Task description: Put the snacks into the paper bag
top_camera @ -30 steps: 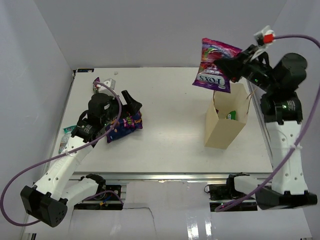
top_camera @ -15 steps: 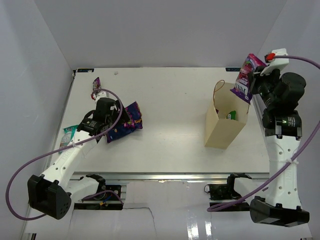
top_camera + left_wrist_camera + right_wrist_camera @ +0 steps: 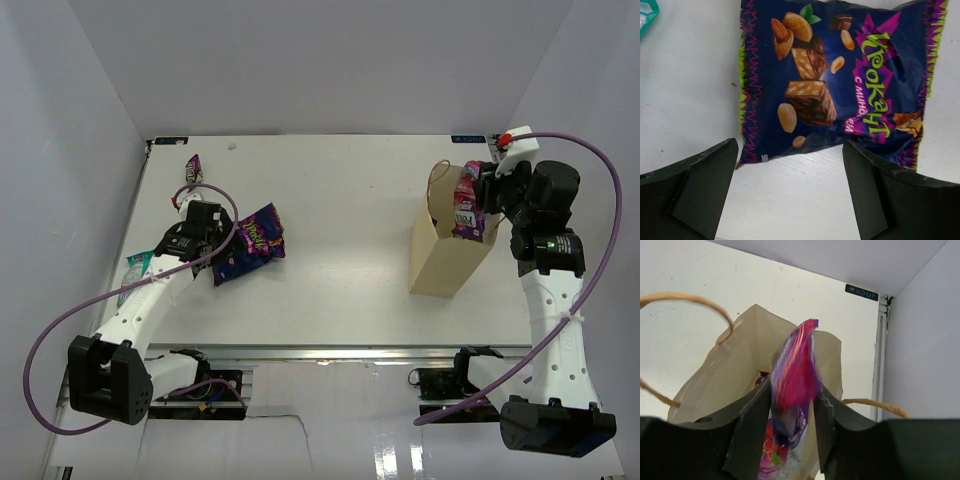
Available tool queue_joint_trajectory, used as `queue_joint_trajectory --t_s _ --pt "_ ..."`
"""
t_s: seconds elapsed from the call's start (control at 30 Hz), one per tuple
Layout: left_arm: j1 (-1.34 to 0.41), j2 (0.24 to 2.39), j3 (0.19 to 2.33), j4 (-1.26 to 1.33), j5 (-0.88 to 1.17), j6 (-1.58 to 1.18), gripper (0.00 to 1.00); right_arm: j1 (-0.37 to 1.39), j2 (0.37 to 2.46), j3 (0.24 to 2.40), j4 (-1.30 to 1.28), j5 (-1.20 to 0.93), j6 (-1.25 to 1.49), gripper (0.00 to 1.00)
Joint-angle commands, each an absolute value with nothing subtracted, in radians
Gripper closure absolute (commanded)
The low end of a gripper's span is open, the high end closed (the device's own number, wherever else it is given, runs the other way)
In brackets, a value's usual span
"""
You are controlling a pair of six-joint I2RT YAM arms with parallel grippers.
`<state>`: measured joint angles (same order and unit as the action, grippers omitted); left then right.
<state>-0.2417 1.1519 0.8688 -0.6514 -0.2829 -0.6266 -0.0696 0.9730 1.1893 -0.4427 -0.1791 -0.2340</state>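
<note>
Right gripper (image 3: 791,390) straddles the glossy pink-purple snack packet (image 3: 795,365), blurred half inside the tall tan kraft paper bag (image 3: 715,385), grip unclear; next it should release fully, while the wide-open left gripper (image 3: 790,147) hovers over a dark-blue sweets packet (image 3: 835,80).

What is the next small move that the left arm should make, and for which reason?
Probably lower the left end effector straight down and close it on the big dark purple bag. Its fingers stand wide open over the bag's edge, and the bag lies flat on the table, not gripped.
</note>
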Motion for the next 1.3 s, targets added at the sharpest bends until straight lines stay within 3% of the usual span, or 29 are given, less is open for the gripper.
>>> queue_joint_trajectory --t_s 0.0,0.03,0.13,0.2,0.3,0.5,0.63,0.73,0.9,1.0,1.27 --pt "-0.178 1.195 0.859 -0.582 -0.220 -0.537 0.04 -0.063 0.943 1.204 -0.388 -0.250 -0.278 0.54" --pt "-0.167 1.210 0.859 -0.568 -0.174 -0.523 0.04 -0.063 0.943 1.221 -0.396 -0.270 -0.287 0.41" --pt "-0.115 1.268 0.862 -0.523 -0.094 -0.483 0.05 -0.063 0.937 1.256 -0.414 -0.366 -0.340 0.18" --pt "-0.078 1.308 0.861 -0.488 -0.042 -0.456 0.04 -0.063 0.939 1.298 -0.448 -0.446 -0.380 0.07" --pt "-0.013 1.348 0.830 -0.419 0.127 -0.413 0.04 -0.063 0.943 1.335 -0.482 -0.518 -0.402 0.03" --pt "0.118 1.380 0.753 -0.296 0.437 -0.380 0.08 -0.063 0.953 1.361 -0.535 -0.632 -0.423 0.02" --pt "0.155 1.445 0.703 -0.238 0.584 -0.388 0.22 -0.063 0.962 1.381 -0.566 -0.771 -0.454 0.02" --pt "0.163 1.472 0.680 -0.198 0.646 -0.408 0.34 -0.061 0.973 1.396 -0.578 -0.869 -0.465 0.02" --pt "0.169 1.483 0.689 -0.164 0.747 -0.433 0.74 -0.037 1.014 1.417 -0.571 -0.982 -0.417 0.04" --pt "0.170 1.444 0.696 -0.147 0.797 -0.460 0.84 0.066 1.049 1.445 -0.560 -0.944 -0.385 0.06" --pt "0.160 1.318 0.643 0.088 1.071 -0.652 0.92 0.395 1.205 1.544 -0.511 -0.723 -0.249 0.09"
